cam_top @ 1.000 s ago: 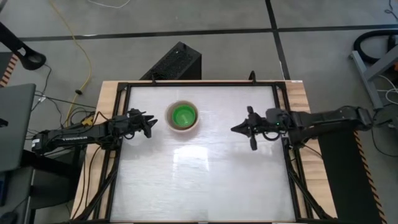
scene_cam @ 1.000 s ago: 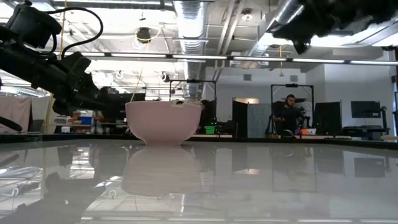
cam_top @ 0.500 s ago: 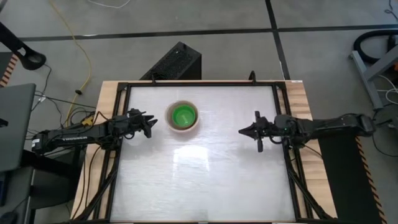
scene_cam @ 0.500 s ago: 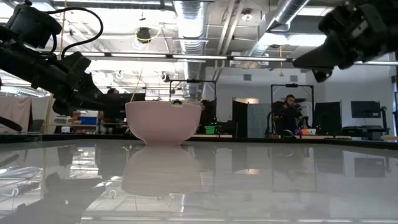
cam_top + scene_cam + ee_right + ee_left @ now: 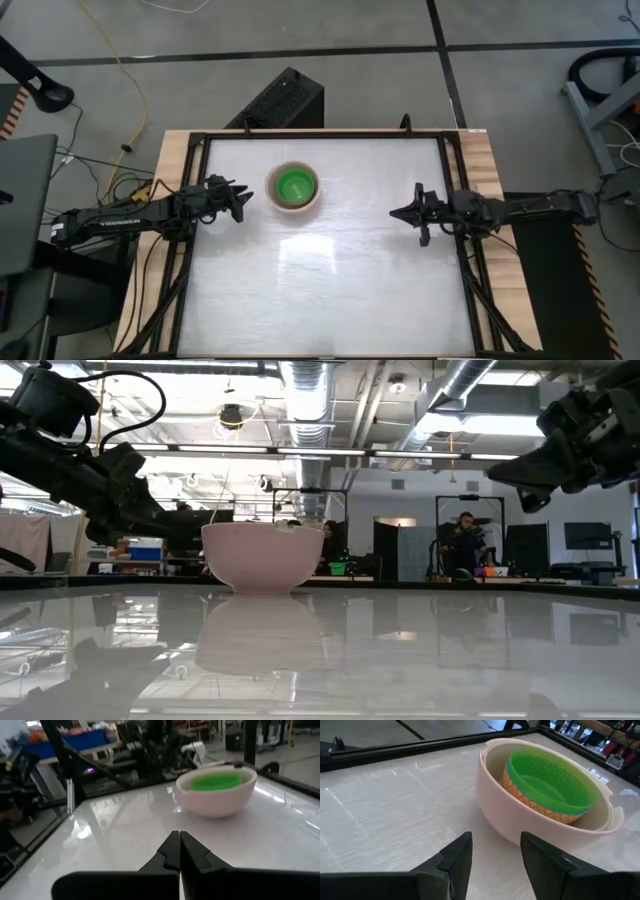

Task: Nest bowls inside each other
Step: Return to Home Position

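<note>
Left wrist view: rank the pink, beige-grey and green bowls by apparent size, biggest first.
1. pink bowl, the outermost
2. beige-grey bowl, nested inside it
3. green bowl, the innermost
They sit nested together, so nearness hardly skews this.

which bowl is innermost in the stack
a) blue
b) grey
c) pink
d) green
D: the green bowl sits in the middle with nothing inside it, and the pink bowl forms the outermost wall around the stack.
</note>
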Tool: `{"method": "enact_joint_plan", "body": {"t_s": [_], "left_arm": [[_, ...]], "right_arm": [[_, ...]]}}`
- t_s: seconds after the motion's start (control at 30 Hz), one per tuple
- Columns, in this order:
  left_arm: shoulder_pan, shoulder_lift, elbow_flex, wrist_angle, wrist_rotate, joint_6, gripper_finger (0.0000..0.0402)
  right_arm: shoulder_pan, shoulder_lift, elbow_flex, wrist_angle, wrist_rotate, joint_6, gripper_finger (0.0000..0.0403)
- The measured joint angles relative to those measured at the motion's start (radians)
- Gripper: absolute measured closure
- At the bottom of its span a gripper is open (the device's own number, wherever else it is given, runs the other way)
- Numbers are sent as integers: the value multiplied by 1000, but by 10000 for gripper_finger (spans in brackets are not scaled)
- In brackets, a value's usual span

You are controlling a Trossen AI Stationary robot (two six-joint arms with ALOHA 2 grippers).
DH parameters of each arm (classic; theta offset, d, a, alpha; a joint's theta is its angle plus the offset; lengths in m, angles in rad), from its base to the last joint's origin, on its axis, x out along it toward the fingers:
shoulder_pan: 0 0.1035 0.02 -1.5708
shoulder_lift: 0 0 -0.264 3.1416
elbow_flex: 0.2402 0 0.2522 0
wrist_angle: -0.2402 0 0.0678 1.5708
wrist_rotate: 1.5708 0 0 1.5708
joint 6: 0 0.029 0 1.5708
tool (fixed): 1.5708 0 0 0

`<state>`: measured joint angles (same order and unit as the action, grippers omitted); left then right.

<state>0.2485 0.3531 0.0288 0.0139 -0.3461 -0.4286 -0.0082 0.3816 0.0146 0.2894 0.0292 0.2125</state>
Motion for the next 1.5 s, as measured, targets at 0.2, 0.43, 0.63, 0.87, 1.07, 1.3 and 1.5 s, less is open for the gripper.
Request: {"method": "enact_joint_plan", "body": {"t_s": [0.2,0.43,0.63,0.87,1.07,1.3,1.5], "left_arm": [[0,0,0,-3,27,2,244],[0,0,0,-3,26,1,244],[0,0,0,-3,26,0,244],[0,0,0,-2,26,0,244],[0,0,0,-2,25,-1,244],[0,0,0,-2,25,-1,244],[0,0,0,-2,25,-1,244]], "right_arm": [[1,-38,-7,-43,26,-6,388],[-1,-27,-7,-153,26,-10,379],[-1,-27,-8,-251,25,-11,375],[-1,-27,-8,-256,21,-10,376],[-1,-27,-8,-256,21,-10,376],[-1,-27,-8,-256,21,-10,376],[-1,-27,-9,-257,21,-10,376]]}}
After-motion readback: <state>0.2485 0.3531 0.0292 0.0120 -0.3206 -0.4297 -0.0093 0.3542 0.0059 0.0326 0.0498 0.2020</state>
